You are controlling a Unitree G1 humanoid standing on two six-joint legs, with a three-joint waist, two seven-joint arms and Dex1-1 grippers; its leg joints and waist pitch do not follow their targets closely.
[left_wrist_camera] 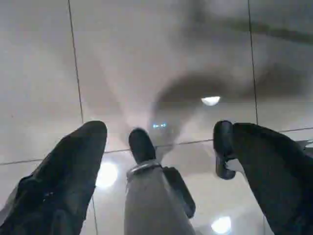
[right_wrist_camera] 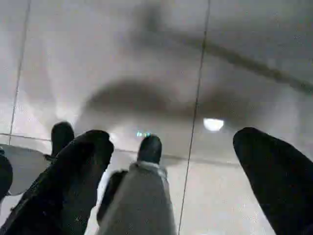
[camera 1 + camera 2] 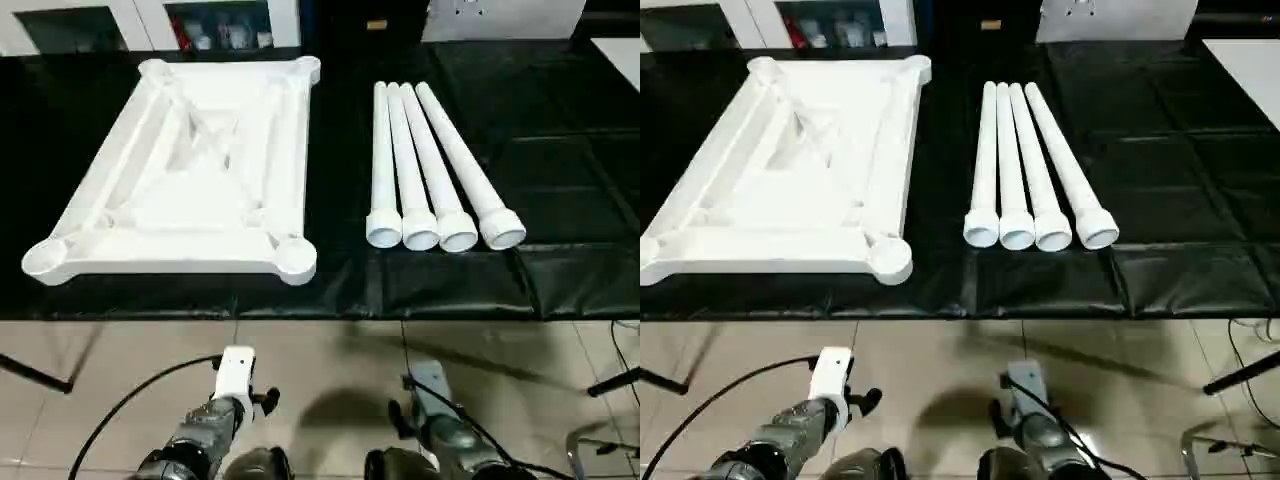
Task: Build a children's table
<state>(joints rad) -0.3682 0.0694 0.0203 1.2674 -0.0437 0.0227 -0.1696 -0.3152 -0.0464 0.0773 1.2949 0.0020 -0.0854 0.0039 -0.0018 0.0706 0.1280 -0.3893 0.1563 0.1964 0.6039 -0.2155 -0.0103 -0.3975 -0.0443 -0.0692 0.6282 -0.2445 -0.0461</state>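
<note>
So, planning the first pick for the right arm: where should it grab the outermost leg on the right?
Probably mid-shaft on the rightmost leg, coming from above and from its free right side. It lies flat on the black table cover, and its neighbour crowds its left side. The flared collar looks too wide to pinch well.

— What lies where on the table [image 3: 560, 290]?
— The top [image 3: 190, 170], underside up, fills the upper left of the frame; 4 legs [image 3: 430, 165] lie side by side at centre right, collars nearest the front edge.
— And below?
— Floor [image 3: 330, 380], with both forearms at the bottom edge, left and right of centre.
</note>
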